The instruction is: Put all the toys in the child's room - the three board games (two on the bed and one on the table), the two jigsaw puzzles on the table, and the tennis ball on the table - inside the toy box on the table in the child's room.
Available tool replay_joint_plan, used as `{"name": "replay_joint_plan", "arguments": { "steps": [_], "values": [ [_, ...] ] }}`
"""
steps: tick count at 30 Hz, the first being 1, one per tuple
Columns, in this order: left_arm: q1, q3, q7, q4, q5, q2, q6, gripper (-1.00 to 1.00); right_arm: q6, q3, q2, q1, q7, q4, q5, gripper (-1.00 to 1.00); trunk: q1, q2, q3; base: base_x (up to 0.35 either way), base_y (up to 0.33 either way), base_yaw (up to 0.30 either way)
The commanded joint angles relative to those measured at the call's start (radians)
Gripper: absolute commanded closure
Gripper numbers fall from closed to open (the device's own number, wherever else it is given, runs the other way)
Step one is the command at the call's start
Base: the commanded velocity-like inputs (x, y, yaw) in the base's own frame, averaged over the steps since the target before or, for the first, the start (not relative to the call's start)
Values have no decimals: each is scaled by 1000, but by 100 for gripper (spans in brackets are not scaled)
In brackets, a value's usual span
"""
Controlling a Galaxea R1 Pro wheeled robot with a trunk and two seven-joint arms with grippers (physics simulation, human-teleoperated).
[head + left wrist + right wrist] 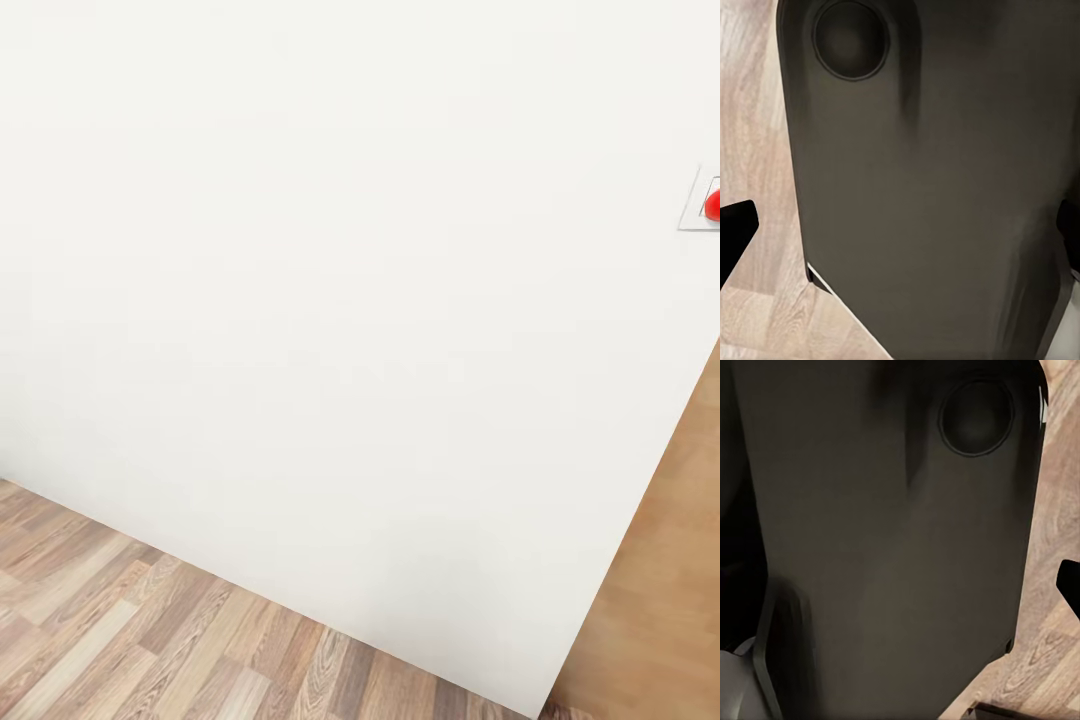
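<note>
A white wall (330, 300) stands above the wood-plank floor (120, 640); no toy is visible, and I cannot tell either tool's opening.

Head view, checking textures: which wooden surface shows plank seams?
The floor at lower left, streaked grey-brown planks; the orange wood at right looks plain and seamless.

A pale wall plate (700, 198) with a red knob (713, 204) is cut off by the head view's right edge. In the wrist views black fingertips poke in; the robot's dark body panel (930, 187) (885, 540) hides most of the wood floor (754, 135) (1061, 495)
</note>
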Motion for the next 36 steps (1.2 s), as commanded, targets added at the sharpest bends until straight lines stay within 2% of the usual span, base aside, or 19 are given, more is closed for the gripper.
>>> {"name": "replay_joint_plan", "arguments": {
  "steps": [1, 12, 32, 36],
  "values": [
    [0, 1, 0, 0, 0, 0, 0, -100, 0, 0, 0, 0, 0, 0, -1, -100, 0, 0, -1, 0, 0, 0],
    [0, 2, -1, 0, 1, 0, -2, -100, 0, -1, -1, 0, 1, 0, -1, -100, 0, 0, -1, 0, 0, 35],
    [0, 1, -1, 0, 0, -3, -5, -100, 1, -2, 9, 0, 0, 0, -2, -100, 0, 0, -7, 0, 0, 260],
    [0, 1, -2, 0, 0, -3, -8, -100, 1, -2, 9, 0, 0, 0, -2, -100, -15, 28, 4, 0, 0, 276]
  ]
}}
